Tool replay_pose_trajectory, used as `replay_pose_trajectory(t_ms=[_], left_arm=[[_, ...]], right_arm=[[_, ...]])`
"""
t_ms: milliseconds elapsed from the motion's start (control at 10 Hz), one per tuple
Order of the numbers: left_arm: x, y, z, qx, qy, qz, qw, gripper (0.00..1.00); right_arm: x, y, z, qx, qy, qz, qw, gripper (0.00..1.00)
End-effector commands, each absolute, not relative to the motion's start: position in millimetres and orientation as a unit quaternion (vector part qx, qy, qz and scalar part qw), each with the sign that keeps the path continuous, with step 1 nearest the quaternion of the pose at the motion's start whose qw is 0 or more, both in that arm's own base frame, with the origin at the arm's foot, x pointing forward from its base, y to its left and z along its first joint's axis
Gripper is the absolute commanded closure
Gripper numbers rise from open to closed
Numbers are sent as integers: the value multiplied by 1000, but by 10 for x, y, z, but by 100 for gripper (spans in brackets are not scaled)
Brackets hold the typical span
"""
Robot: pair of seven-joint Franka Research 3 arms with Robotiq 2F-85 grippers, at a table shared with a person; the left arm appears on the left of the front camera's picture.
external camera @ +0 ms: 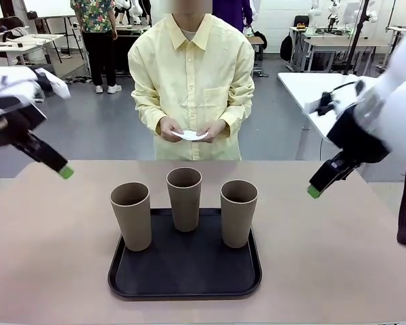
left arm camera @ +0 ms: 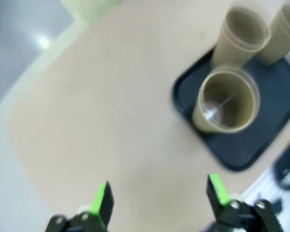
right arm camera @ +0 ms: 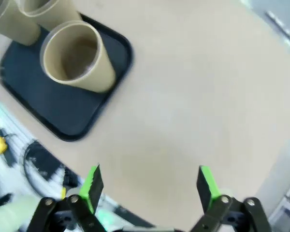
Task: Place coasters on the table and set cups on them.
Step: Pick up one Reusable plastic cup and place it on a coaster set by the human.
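The front view takes in the person (external camera: 193, 74) across the table (external camera: 47, 257), holding white coasters (external camera: 190, 135) in both hands above its far edge. It also shows three cups (external camera: 184, 198) upright on a black tray (external camera: 183, 281), one behind and two in front. It gives each claw side-on. The wrist views look down into the cups and show both green pads of each claw.

The left claw (left arm camera: 160, 193) hangs over bare table left of the tray, jaws wide apart and holding nothing. The right claw (right arm camera: 150, 186) does the same on the tray's right side, touching nothing.

The cups stand between the two claws, well apart from both. The coasters are farther off, in the person's hands.
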State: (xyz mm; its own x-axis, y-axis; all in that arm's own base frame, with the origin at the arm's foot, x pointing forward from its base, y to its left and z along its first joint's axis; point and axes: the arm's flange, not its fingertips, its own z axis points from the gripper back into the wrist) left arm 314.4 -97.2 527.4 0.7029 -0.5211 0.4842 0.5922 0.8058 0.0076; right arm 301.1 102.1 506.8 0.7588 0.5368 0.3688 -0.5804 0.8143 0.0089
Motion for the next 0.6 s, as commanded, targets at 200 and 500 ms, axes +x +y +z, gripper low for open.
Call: replay_pose_trajectory(t_ms=[200, 500], left_arm=[[2910, 304, 4956, -416, -283, -210, 838, 0], [3117, 773, 4591, -461, -202, -144, 852, 0]], right_arm=[[2741, -253, 4596, 457, -202, 178, 848, 0], [2618, -658, 4297, 497, -172, 149, 837, 0]])
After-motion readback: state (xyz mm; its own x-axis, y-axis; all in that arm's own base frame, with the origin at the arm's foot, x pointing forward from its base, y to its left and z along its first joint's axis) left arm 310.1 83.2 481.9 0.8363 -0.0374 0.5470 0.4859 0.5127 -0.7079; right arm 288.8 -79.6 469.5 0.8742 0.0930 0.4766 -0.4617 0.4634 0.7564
